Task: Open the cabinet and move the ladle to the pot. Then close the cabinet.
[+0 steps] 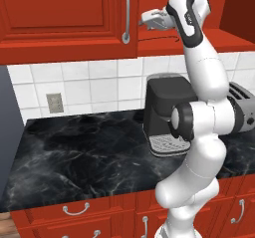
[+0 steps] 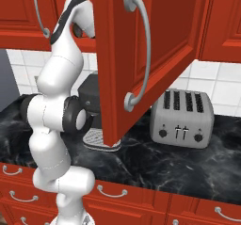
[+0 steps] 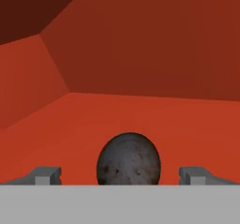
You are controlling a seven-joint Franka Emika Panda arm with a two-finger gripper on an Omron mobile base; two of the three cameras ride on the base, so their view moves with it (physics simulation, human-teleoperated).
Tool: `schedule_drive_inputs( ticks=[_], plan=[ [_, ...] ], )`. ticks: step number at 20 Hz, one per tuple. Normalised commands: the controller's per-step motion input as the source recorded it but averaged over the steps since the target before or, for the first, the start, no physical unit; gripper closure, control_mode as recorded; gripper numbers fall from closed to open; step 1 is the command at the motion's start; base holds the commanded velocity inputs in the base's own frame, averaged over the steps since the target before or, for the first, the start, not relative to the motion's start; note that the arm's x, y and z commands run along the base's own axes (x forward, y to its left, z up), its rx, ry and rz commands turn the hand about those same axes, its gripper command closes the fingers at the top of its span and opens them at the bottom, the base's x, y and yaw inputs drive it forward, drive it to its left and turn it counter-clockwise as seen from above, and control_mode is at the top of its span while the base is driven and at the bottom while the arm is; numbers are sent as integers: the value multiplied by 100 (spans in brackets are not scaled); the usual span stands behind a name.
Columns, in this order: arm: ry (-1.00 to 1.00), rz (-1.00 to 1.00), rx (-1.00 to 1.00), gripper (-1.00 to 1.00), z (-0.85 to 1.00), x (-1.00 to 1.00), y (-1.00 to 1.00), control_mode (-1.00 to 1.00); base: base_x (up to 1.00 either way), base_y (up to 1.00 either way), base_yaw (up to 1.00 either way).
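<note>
At the bottom of the hand view the tool (image 3: 120, 174) stands with its fingers apart, the ladle's (image 3: 129, 158) dark round bowl between them. Behind it is the bare shelf of the open cabinet (image 3: 140, 54). I judge the grasp is at hand: next, close on it.

- red cabinet (image 3: 140, 54) interior, back wall and floor meeting at a seam
- dark speckled rounded object (image 3: 129, 159) low centre, identity unclear
- gripper (image 3: 121, 175) finger tips spread wide either side of it
</note>
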Motion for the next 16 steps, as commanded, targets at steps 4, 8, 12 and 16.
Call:
schedule_drive_inputs(
  ticks=[4, 8, 12, 16],
  plan=[
    [0, 0, 0, -100, 0, 0, 12, -100, 0, 0, 0],
    [0, 0, 0, -100, 0, 0, 13, -100, 0, 0, 0],
    [2, 0, 0, -100, 0, 0, 11, -100, 0, 0, 0],
    [3, 0, 0, -100, 0, 0, 9, -100, 0, 0, 0]
  ],
)
